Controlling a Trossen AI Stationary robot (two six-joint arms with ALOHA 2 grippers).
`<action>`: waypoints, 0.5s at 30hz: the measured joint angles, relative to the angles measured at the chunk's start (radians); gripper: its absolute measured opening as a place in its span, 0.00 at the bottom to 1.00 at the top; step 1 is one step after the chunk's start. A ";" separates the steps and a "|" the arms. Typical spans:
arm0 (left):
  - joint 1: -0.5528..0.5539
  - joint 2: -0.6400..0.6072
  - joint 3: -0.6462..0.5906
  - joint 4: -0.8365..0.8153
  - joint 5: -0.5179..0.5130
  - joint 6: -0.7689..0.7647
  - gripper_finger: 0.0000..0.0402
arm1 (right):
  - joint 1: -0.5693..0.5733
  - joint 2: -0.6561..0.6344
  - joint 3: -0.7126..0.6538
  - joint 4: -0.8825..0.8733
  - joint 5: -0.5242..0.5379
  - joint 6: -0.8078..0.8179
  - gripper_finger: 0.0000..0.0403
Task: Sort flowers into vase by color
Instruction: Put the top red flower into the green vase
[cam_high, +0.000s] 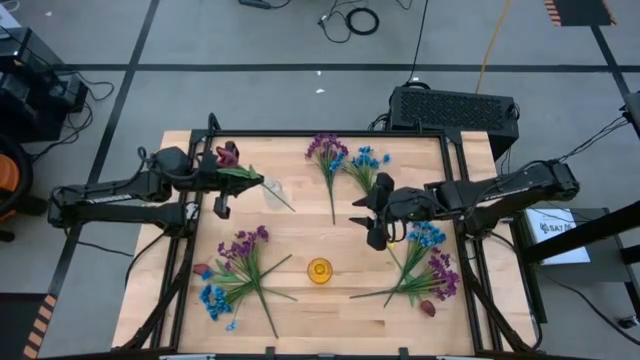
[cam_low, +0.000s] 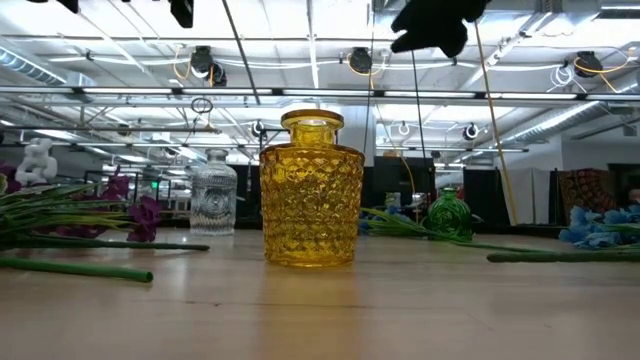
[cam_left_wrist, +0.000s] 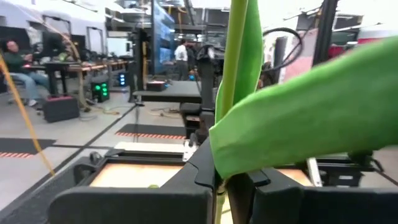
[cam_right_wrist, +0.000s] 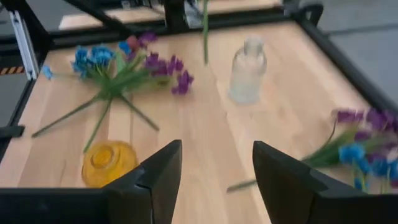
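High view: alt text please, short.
Left claw holds a dark red flower by its green stem near a clear vase; right claw hovers open over the wooden table. A yellow vase stands among flower bunches.

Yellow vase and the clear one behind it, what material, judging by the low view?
Squat amber-yellow faceted vase: looks like pressed glass, glossy and translucent, with a diamond pattern that light glows through. Small clear ribbed bottle vase: likely glass as well, see-through with bright highlights, though clear plastic can't be ruled out.
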 joint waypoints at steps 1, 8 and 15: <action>0.002 0.000 0.000 -0.001 -0.001 0.002 0.05 | 0.004 0.000 0.000 -0.014 0.000 0.009 0.47; 0.014 -0.006 0.000 -0.020 -0.020 -0.003 0.05 | 0.029 0.000 0.000 -0.090 0.000 0.025 0.47; 0.014 -0.039 0.000 -0.082 -0.197 0.049 0.05 | 0.033 0.012 0.000 -0.081 0.000 0.024 0.47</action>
